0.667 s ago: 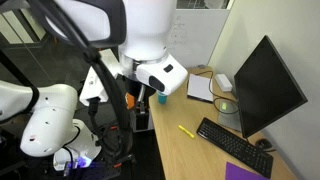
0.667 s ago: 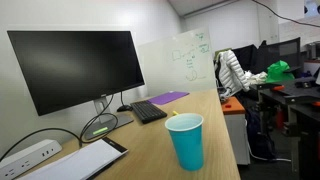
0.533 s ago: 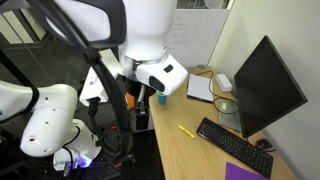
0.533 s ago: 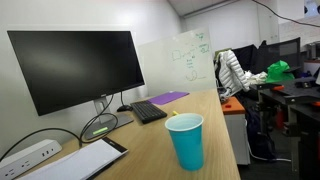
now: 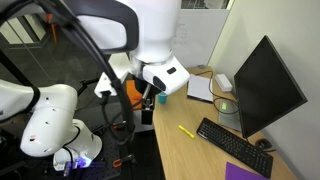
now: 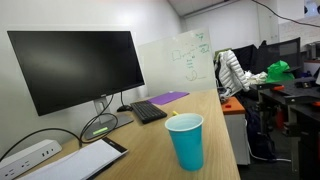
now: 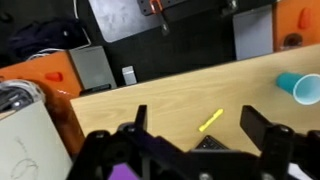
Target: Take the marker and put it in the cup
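Note:
The marker [image 7: 210, 121] is a short yellow stick lying on the wooden desk; it also shows in an exterior view [image 5: 185, 131]. The cup [image 6: 186, 141] is teal, upright and empty, near the desk's edge; in the wrist view [image 7: 300, 87] it sits at the far right. My gripper [image 7: 200, 135] is open and empty, high above the desk, with the marker showing between its two fingers. In an exterior view my gripper [image 5: 148, 102] hangs over the desk's edge, apart from the marker.
A black keyboard [image 5: 232, 145] lies beyond the marker, in front of a large monitor [image 5: 265, 85]. A purple pad [image 6: 170, 97], a white tablet [image 6: 85, 160] and a power strip [image 6: 30, 155] also sit on the desk [image 7: 160, 95].
My arm has shifted a little to the right, toward the desk. The marker and the cup have not moved.

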### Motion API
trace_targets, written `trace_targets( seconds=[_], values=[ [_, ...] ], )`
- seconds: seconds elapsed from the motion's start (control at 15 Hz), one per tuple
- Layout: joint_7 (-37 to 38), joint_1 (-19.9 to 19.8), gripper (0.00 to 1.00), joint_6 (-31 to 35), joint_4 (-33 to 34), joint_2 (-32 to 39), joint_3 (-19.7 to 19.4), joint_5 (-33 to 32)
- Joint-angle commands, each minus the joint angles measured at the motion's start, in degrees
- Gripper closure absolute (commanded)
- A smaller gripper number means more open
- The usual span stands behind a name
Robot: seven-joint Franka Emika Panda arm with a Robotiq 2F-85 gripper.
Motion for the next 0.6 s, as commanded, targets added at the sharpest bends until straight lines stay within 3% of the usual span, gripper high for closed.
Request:
trace_targets(
  seconds=[0.0,0.13,0.53],
  values=[
    [13.63,-1.13,0.0,9.74,-1.84,7.44,4.83,3.91],
    [20.73,-1.09,0.0,15.72,-1.62,14.55,7.28,5.98],
    [34.48,0.79,0.0,38.94,4.39,39.64,8.36,12.43]
  ],
)
